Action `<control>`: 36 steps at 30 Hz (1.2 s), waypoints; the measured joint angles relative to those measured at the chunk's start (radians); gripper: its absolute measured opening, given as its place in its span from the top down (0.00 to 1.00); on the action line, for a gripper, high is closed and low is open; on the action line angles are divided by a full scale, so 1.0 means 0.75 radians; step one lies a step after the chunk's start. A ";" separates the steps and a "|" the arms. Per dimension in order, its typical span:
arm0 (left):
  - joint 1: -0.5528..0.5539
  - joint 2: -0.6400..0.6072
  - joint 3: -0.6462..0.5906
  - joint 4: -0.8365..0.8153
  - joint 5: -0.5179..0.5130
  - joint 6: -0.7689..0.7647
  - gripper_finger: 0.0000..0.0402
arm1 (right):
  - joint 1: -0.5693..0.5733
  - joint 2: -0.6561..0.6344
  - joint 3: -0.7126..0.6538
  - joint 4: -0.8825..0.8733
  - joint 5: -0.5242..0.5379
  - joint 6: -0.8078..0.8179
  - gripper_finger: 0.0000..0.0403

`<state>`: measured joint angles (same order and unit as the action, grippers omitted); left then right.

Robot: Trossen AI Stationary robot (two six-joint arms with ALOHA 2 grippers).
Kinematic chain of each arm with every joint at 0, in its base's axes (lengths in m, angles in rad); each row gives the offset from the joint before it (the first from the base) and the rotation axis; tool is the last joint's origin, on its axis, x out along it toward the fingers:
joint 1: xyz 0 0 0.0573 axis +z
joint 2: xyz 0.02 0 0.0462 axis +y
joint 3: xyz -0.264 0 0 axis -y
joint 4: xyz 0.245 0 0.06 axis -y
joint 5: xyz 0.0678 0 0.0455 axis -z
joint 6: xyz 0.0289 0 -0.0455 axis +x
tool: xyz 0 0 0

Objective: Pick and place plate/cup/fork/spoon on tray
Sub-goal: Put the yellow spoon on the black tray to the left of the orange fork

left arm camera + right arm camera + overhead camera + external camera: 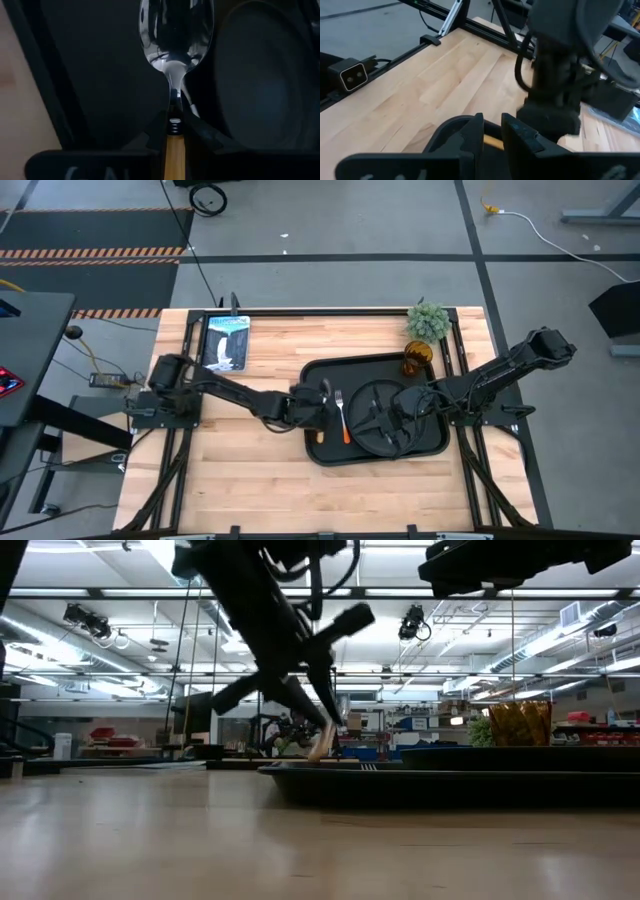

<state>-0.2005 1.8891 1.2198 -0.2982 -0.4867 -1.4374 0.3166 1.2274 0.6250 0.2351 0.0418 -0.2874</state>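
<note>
while pinched by left tool (174,131), spoon (175,45) bowl-forward

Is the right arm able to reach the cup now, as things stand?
Probably yes. The cup stands in the tray's corner on the right arm's side, nothing lying between. The right gripper hovers over the plate, apparently empty; the left gripper holds the spoon.
</note>
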 joint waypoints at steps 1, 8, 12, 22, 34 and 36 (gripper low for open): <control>0.002 0.017 0.000 0.001 0.015 -0.046 0.86 | 0.002 0.000 0.000 0.000 0.000 -0.001 0.81; 0.027 0.095 0.000 0.104 0.097 -0.164 0.86 | 0.015 0.000 0.000 0.024 0.001 -0.001 0.81; 0.039 0.120 0.002 0.184 0.127 -0.165 0.86 | 0.015 0.000 0.000 0.026 -0.007 -0.001 0.81; 0.047 0.146 -0.001 0.147 0.215 -0.236 0.86 | 0.016 0.000 0.000 0.035 -0.012 -0.002 0.81; 0.057 0.157 0.001 0.150 0.233 -0.269 0.80 | 0.016 -0.001 0.001 0.034 -0.026 -0.003 0.81; 0.057 0.157 0.001 0.151 0.233 -0.269 0.78 | 0.016 -0.001 0.001 0.034 -0.026 -0.002 0.81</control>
<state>-0.1577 2.0071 1.2205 -0.1852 -0.3122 -1.6390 0.3283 1.2270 0.6254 0.2604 0.0223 -0.2891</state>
